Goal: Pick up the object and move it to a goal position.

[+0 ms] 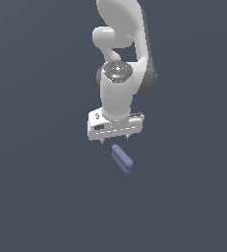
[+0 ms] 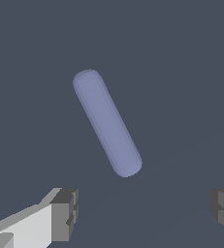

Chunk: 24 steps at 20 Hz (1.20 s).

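A single white robot arm (image 1: 127,44) is seen in the exterior view, descending from the upper part of the picture and ending in a white gripper (image 1: 116,140) that points downward. Two short fingertips (image 1: 103,141) are seen protruding beneath the gripper's wide body, set well apart from each other.

In the wrist view the gripper (image 2: 142,208) is shown with its jaws spread wide: one grey finger pad (image 2: 64,214) is seen at one edge of the picture and the other at the opposite edge, with only bare floor between them. Nothing is held.

The block (image 1: 122,158), a small periwinkle-blue bar with rounded ends, is found lying flat on the dark grey floor (image 1: 36,197). In the exterior view it is placed just below the gripper and slightly toward the exterior view's right of the gripper's centre, its long axis running diagonally. A lengthwise line along the block is faintly visible in that view.

In the wrist view the block (image 2: 107,122) is seen lying ahead of the gripper, outside the gap between the fingers and clear of both pads. Its long axis is tilted with respect to the line joining the two fingers. No contact between the gripper and the block is observed in either view.
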Motion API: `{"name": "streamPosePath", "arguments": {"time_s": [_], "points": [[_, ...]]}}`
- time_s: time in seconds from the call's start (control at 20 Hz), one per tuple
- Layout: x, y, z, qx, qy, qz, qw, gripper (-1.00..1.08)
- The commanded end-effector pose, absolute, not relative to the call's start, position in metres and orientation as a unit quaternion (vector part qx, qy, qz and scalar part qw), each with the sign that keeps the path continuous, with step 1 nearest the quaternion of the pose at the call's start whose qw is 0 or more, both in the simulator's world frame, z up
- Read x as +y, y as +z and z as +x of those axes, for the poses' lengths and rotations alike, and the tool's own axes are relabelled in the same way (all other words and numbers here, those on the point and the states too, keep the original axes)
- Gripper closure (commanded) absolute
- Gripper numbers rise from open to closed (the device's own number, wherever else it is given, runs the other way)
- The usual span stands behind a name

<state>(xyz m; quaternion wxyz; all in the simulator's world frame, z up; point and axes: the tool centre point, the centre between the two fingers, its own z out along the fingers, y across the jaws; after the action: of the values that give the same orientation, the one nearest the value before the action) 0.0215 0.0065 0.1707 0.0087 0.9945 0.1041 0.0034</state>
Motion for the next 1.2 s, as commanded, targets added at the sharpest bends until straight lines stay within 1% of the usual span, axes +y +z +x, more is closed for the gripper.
{"name": "streamPosePath", "arguments": {"time_s": [0.0,0.6,1.15], "points": [[0.011,0.168,0.027,0.134,0.003,0.991,0.008,-0.92],[0.032,0.151,0.055,0.283,0.000,0.959,0.003,-0.92],[0.039,0.146,0.063,0.327,0.000,0.945,0.000,-0.92]]}}
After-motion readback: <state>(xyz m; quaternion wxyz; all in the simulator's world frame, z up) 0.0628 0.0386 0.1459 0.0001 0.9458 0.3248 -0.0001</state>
